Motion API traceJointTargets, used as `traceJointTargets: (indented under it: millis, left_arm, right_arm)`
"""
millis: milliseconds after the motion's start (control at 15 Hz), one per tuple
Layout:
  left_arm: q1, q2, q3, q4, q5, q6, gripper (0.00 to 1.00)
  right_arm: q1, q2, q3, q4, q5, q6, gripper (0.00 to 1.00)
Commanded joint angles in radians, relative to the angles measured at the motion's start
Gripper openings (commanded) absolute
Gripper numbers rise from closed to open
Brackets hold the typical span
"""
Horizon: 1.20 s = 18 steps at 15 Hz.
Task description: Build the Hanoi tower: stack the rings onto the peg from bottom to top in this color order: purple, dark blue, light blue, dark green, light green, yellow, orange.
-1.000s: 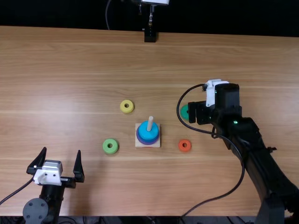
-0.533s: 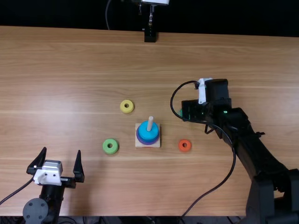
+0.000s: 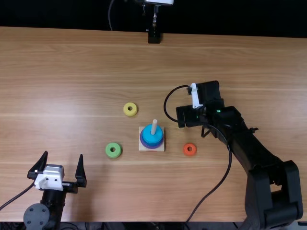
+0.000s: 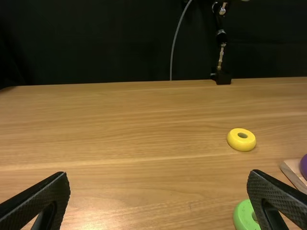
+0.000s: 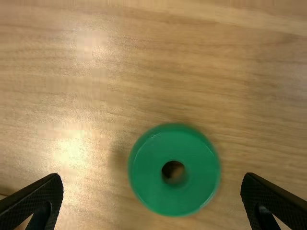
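Observation:
My right gripper [image 3: 184, 116] is over the table right of the peg; in the right wrist view the gripper [image 5: 152, 199] stands open, with the dark green ring [image 5: 148, 175] lying on the table between and beyond its fingers. The peg [image 3: 154, 126] rises from a square wooden base [image 3: 143, 147], holding a blue ring [image 3: 150, 135] above a purple one [image 3: 151, 146]. Yellow [image 3: 130, 109], light green [image 3: 113, 150] and orange [image 3: 190, 149] rings lie around it. At the near left my left gripper [image 3: 63, 162] is open and holds nothing; the left wrist view has this gripper [image 4: 158, 191] too.
A black cable [image 3: 221, 178] loops from the right arm down to the table's near edge. At the far edge stands a small black mount [image 3: 154, 36] with a rod. The right forearm [image 3: 249, 148] crosses the table's right side.
My right gripper has shifted left in the top view, and the dark green ring visible there earlier is now covered by it. The left arm and the stack have kept still.

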Motion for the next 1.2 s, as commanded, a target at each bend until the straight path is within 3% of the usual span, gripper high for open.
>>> traceJointTargets:
  millis: [0,1133]
  left_arm:
    - [0.013,-0.013,-0.022,-0.013,0.002,0.010,1.00]
    - [0.013,-0.013,-0.022,-0.013,0.002,0.010,1.00]
  right_arm:
    - [0.004,0.023,0.038,0.001,0.002,0.008,1.00]
    - [0.005,0.162,0.192,-0.214,0.008,0.014,1.00]
